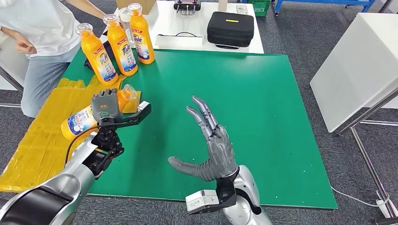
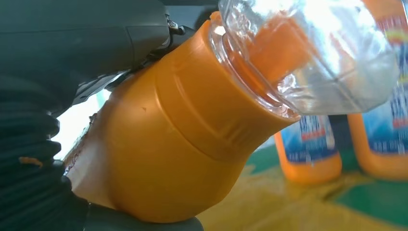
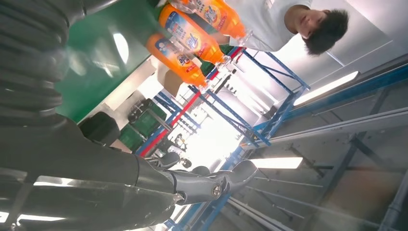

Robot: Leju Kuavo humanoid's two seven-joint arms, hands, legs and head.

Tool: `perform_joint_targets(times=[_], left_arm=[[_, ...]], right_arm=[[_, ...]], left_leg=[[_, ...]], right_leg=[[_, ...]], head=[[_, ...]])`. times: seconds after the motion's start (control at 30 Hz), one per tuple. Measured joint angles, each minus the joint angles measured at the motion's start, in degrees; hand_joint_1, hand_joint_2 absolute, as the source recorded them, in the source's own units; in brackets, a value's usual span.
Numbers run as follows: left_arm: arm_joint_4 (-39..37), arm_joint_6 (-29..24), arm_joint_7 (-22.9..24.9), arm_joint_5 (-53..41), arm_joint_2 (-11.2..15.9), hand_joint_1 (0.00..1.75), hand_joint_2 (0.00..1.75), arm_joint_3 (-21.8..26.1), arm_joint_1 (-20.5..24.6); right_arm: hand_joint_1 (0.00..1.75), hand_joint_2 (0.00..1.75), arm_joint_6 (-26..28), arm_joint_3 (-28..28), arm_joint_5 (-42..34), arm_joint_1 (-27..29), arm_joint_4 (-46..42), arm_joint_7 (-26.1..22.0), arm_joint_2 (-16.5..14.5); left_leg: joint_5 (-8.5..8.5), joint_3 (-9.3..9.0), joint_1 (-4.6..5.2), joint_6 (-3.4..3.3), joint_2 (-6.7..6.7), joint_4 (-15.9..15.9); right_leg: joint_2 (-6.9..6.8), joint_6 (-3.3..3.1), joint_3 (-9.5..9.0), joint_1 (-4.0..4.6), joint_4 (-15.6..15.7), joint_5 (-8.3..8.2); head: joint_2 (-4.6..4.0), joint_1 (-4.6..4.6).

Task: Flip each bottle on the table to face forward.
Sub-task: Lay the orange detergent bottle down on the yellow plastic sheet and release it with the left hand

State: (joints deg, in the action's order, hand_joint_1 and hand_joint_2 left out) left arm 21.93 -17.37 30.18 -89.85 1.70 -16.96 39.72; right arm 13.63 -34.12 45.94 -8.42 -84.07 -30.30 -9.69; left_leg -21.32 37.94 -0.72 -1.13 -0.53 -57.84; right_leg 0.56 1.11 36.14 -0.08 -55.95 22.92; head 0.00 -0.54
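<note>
while the left hand (image 1: 107, 108) grasps the lying bottle (image 1: 84, 119) near its neck over the yellow sheet, raise it upright, label forward, beside the standing bottles (image 1: 119, 47); right hand (image 1: 211, 145) hovers released.

An orange detergent bottle (image 1: 84, 119) with a blue-and-white label and clear cap lies under the grey-and-black left hand (image 1: 107, 108). Beyond its fingers: yellow plastic sheet (image 1: 33, 140), green mat (image 1: 263, 117), three matching orange bottles (image 1: 119, 44).
</note>
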Motion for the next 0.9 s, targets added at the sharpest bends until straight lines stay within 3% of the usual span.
perform_joint_targets(times=[0.07,0.1,0.2,0.23,0.4,0.9], left_arm=[[-0.32,0.45,-0.07,0.0,0.0,1.75,1.75,0.02,-0.53],[-0.47,0.56,-0.24,0.01,0.0,1.4,1.75,0.05,-0.81],[-0.84,0.55,-2.38,0.61,0.01,0.09,1.75,0.94,-1.71],[-0.91,0.37,-3.81,1.13,0.0,0.0,1.75,1.66,-2.02],[-0.97,-1.63,-9.27,2.63,-0.62,0.0,1.75,6.43,-2.83],[-0.97,-2.52,-10.4,-0.06,-1.58,0.0,1.75,12.09,-2.83]], right_arm=[[0.0,1.75,0.02,0.01,0.14,0.36,-0.44,0.2,0.15],[0.0,1.75,0.02,0.02,0.19,0.48,-0.62,0.28,0.2],[0.0,1.75,0.03,0.01,0.53,0.76,-1.05,0.47,0.36],[0.0,1.75,0.03,0.01,0.68,0.82,-1.19,0.54,0.4],[0.0,1.75,0.03,0.02,1.02,1.2,-1.78,0.82,0.55],[0.0,1.75,0.03,0.02,1.05,1.3,-1.79,0.83,0.55]], left_leg=[[0.0,0.0,0.01,0.0,0.01,0.0],[0.0,0.0,0.01,0.0,0.01,0.0],[0.0,0.0,0.01,0.0,0.0,0.0],[0.0,-0.01,0.0,0.0,0.01,0.0],[0.0,-0.01,0.0,0.01,0.02,0.0],[0.0,-0.01,0.0,0.01,0.02,0.0]], right_leg=[[0.0,0.0,0.0,0.0,0.0,0.0],[0.0,0.0,0.01,0.0,0.01,0.0],[0.0,0.0,0.01,0.0,0.01,0.0],[0.0,0.0,0.02,0.0,0.01,0.0],[0.0,-0.01,0.04,0.02,0.0,0.0],[0.0,-0.01,0.03,0.01,-0.01,0.0]], head=[[0.0,0.0],[0.0,0.01],[0.0,0.0],[0.0,-0.01],[0.0,-0.01],[0.0,-0.01]])
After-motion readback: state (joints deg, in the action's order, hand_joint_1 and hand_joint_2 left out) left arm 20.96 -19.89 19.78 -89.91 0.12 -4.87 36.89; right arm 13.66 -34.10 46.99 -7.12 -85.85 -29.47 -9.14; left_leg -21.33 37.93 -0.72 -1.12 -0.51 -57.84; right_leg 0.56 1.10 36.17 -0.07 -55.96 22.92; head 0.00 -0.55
